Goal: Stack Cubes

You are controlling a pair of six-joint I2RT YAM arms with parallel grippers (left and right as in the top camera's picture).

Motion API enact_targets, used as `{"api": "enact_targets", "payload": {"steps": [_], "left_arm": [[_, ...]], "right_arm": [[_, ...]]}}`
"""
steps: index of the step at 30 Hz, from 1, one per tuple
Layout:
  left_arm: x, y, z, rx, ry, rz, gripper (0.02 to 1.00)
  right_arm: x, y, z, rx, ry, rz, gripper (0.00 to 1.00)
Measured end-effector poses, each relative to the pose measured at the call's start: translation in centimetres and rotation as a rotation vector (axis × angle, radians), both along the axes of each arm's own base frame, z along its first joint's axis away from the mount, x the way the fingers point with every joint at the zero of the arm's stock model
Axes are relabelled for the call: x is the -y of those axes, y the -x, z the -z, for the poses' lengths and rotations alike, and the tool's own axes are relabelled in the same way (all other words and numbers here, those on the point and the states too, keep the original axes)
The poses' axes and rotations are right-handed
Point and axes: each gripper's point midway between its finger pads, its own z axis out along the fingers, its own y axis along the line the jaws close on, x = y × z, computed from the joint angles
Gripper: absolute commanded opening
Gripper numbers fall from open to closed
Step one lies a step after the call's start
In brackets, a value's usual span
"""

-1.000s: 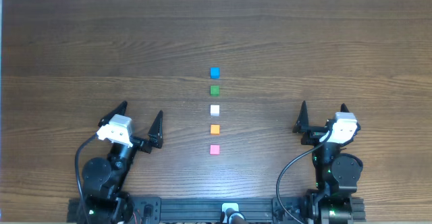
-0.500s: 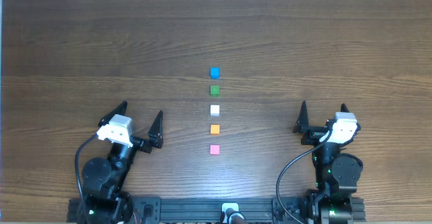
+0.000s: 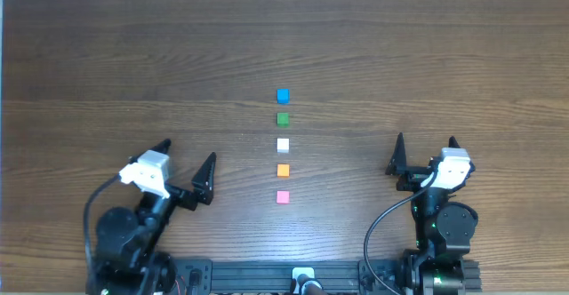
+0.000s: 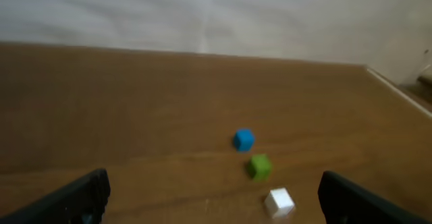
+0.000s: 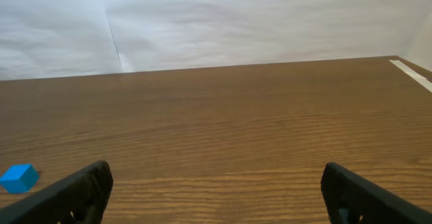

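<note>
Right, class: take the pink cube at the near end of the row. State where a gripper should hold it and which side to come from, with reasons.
Probably from above, fingers on the left and right faces of the pink cube. Those are flat, parallel and open to bare table, while the orange cube sits just beyond it along the row.

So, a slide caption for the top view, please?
Five unstacked cubes lined up between open left gripper and right gripper.

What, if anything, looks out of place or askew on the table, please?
Nothing stands out. The blue cube, green cube, white cube, orange cube and pink cube lie apart in one straight row, none stacked.
</note>
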Motion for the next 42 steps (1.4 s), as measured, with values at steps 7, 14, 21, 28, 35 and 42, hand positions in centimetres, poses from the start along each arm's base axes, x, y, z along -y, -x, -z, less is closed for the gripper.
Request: {"api": "enact_targets", "payload": {"steps": [7, 14, 21, 28, 35, 42], "left_arm": [[-0.1, 2.0, -4.7, -0.154, -0.028, 0.018, 0.993], [1.5, 3.2, -6.4, -0.391, -0.097, 0.118, 0.993], [3.4, 3.9, -3.4, -0.640, -0.183, 0.180, 0.996], [7.2, 5.1, 0.1, -0.830, -0.254, 0.236, 0.996], [10.0, 6.1, 3.6, -1.004, -0.271, 0.145, 1.000], [13.2, 5.8, 6.4, -1.073, -0.284, 0.114, 1.000]], "right_arm": [[0.0, 0.0, 0.0, 0.000, 0.000, 0.000, 0.993], [0.0, 0.0, 0.0, 0.000, -0.001, 0.000, 0.991], [0.0, 0.0, 0.0, 0.000, -0.001, 0.000, 0.993], [0.0, 0.0, 0.0, 0.000, 0.000, 0.000, 0.991], [0.0, 0.0, 0.0, 0.000, -0.001, 0.000, 0.991], [0.0, 0.0, 0.0, 0.000, 0.000, 0.000, 0.991]]}}
